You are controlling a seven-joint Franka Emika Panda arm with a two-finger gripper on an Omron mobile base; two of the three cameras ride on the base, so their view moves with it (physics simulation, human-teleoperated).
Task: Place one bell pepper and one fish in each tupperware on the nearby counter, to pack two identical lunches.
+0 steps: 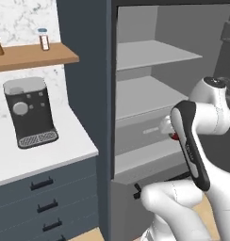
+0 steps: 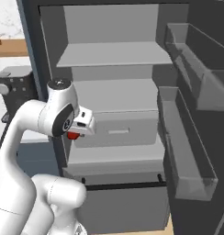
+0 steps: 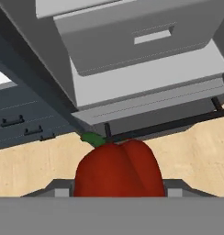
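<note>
A red bell pepper (image 3: 117, 170) with a green stem sits between my gripper's (image 3: 117, 190) two fingers, which are shut on it. In the base views the pepper shows as a small red patch (image 1: 174, 137) (image 2: 73, 135) under the hand (image 2: 82, 124), held in the air in front of the open fridge's lower shelves. The white counter (image 1: 41, 155) lies to the left over dark drawers. The fish and the tupperware are out of view.
The open fridge (image 2: 114, 92) has grey shelves, a closed drawer (image 2: 118, 131) and door bins (image 2: 187, 151) on the right. A dark coffee machine (image 1: 29, 113) stands on the counter under a wooden wall shelf (image 1: 32, 55). Wooden floor (image 3: 31, 165) lies below.
</note>
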